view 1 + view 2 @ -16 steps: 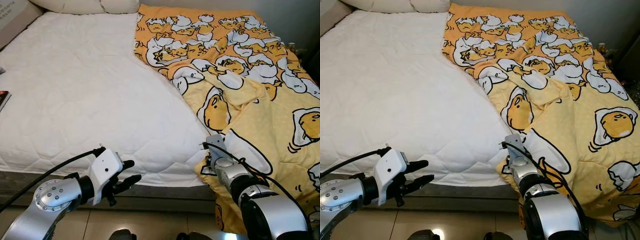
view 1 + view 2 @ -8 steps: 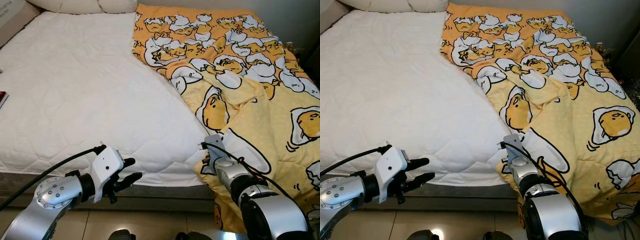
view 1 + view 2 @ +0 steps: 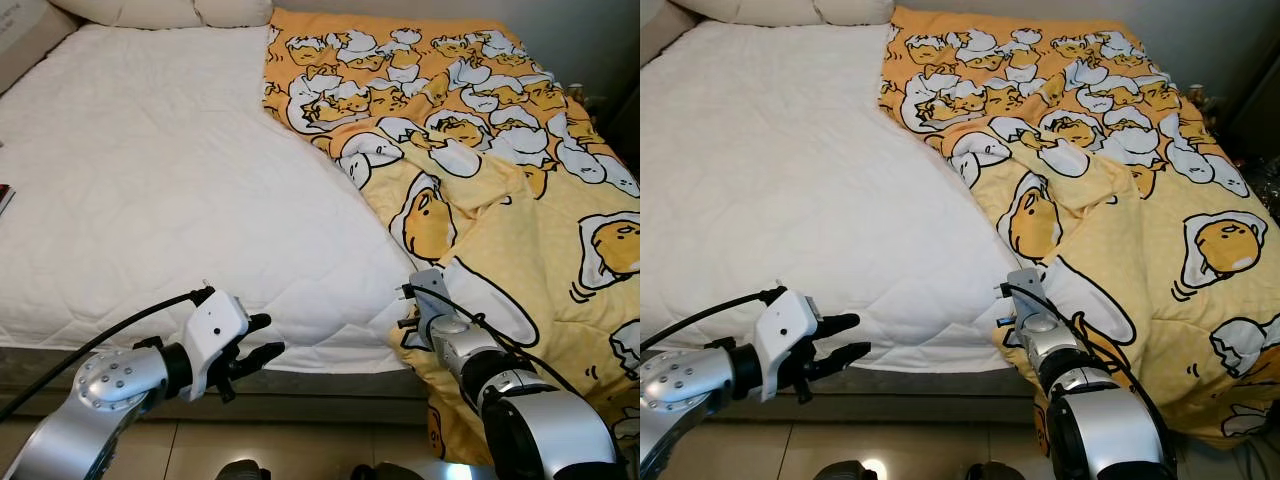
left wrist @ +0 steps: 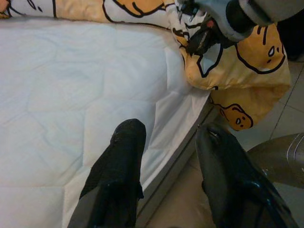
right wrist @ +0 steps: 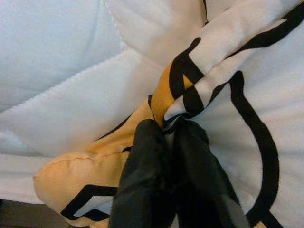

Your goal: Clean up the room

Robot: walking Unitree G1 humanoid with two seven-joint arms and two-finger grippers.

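Little has moved: my camera has drifted slightly. My bed (image 3: 150, 180) carries the yellow blanket (image 3: 520, 200), lying lengthwise along its right half. My right end effector (image 5: 166, 142) stays clamped on the blanket's corner at the foot edge, seen close in the wrist view. My left end effector (image 3: 255, 340) hovers with fingers (image 4: 118, 161) apart.
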